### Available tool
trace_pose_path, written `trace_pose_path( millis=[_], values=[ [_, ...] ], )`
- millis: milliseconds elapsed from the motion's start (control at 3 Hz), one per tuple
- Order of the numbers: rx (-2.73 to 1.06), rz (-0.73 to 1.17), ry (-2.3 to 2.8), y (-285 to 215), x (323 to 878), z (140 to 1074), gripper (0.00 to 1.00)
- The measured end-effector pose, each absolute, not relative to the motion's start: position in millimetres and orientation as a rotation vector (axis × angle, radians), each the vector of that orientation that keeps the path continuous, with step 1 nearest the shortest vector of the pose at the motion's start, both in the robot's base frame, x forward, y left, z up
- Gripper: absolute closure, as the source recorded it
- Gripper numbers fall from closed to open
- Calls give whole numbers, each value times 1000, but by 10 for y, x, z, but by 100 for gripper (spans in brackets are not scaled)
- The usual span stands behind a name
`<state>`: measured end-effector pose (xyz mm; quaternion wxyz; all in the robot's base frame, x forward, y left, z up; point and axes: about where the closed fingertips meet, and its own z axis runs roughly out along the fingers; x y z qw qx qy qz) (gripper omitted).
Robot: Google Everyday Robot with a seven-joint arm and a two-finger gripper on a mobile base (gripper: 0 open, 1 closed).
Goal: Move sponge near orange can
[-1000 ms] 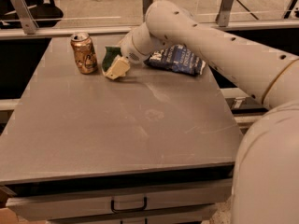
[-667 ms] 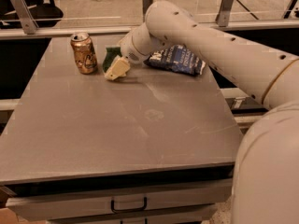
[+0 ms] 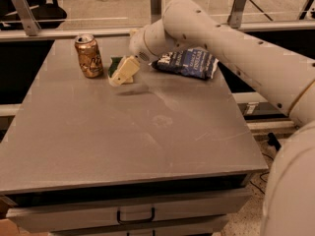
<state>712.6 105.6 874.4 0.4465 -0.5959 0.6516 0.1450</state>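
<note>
The orange can [image 3: 89, 56] stands upright at the far left of the grey table [image 3: 123, 141]. The sponge [image 3: 121, 73] is just right of the can, lying flat, with its green side up and my pale yellow gripper finger in front of it. It rests on the table. My gripper [image 3: 131, 64] is at the end of the white arm [image 3: 206, 33], which comes in from the right. It is open at the sponge, and its fingers mostly hide the sponge. A small gap separates the sponge from the can.
A dark blue snack bag [image 3: 187, 63] lies at the far right of the table, behind the arm. A rail with metal posts [image 3: 22, 11] runs behind the table. A drawer with a handle [image 3: 135, 214] is under the front edge.
My gripper has opened fully. The sponge stays beside the can, and the arm has risen a little.
</note>
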Motion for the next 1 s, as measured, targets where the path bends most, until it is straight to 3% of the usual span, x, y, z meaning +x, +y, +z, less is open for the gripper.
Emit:
trace_pose_path(
  millis=[333, 667, 1000],
  values=[
    [-1451, 411, 1501, 811, 6966, 9138, 0],
    [-1445, 366, 1359, 197, 6673, 9696, 0],
    [-1425, 191, 1262, -358, 6244, 10291, 0]
  ],
)
